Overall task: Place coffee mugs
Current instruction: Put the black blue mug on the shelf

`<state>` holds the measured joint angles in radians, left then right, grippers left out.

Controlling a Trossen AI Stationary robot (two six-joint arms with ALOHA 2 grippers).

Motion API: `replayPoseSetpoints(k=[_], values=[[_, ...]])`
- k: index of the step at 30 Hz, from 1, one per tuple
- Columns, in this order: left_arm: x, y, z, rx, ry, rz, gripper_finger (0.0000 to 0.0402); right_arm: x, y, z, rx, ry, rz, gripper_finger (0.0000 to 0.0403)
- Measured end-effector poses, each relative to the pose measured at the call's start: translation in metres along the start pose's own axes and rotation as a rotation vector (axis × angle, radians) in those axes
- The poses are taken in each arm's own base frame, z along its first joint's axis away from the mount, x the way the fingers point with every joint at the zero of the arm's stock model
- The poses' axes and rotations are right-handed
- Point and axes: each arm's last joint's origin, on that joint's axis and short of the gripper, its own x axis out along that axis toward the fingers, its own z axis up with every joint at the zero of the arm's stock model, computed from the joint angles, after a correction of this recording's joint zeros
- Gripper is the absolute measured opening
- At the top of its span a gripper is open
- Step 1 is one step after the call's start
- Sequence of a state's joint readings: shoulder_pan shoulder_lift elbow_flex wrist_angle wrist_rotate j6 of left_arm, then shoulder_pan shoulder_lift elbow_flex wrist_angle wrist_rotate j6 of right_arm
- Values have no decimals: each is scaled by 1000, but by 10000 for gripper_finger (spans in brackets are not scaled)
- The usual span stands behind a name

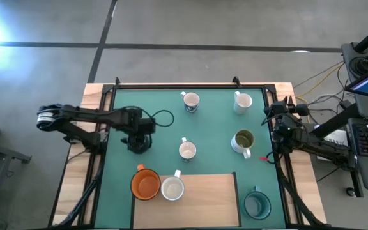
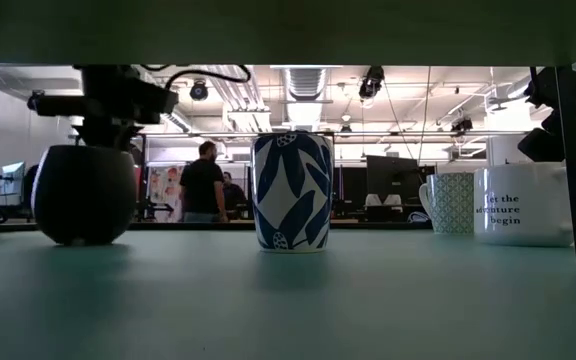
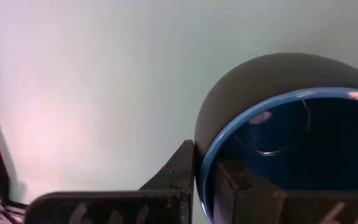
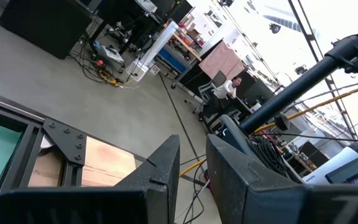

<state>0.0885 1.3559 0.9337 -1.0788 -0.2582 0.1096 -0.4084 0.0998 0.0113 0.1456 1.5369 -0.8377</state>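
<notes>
My left gripper [image 1: 139, 142] is shut on a dark mug with a blue inside [image 3: 278, 124], left of the green mat's middle. In the low view this mug [image 2: 83, 195] stands upright on the mat under the gripper. Seven other mugs stand untouched on their bases: two white ones [image 1: 191, 102] [image 1: 242, 102] at the far side, an olive-inside one [image 1: 243, 140], a white one [image 1: 187, 151] in the middle, and an orange one [image 1: 145, 184], a white one [image 1: 172, 188] and a teal one [image 1: 257, 203] near the front. My right gripper [image 1: 280, 124] waits at the mat's right edge, fingers [image 4: 166, 168] close together on nothing. My left gripper pinches the dark mug's rim [image 3: 207, 163], one finger [image 3: 179, 177] outside the wall and one finger [image 3: 241, 186] inside the blue hollow. It comes from above, pointing down. The mug is upright, its base [image 2: 83, 240] on the mat as far as the low view shows.
A light wooden board [image 1: 203, 201] lies on the mat's near side, with the orange and white mugs at its left end. A black frame [image 1: 190, 86] runs around the mat. Bare mat [image 1: 165, 105] lies between the left gripper and the far mugs.
</notes>
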Motion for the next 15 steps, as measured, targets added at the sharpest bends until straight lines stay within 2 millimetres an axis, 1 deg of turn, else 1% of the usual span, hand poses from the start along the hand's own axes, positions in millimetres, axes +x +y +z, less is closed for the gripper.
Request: replayPoseSetpoints(k=[5,10,12,15], values=[[5,6,7,201,-28,10,7,0,0,0,0,0,0,68],[6,10,10,350,-63,15,13,0,0,0,0,0,0,68],[5,10,11,438,-79,20,14,0,0,0,0,0,0,68],[7,10,13,492,-93,3,15,0,0,0,0,0,0,68]])
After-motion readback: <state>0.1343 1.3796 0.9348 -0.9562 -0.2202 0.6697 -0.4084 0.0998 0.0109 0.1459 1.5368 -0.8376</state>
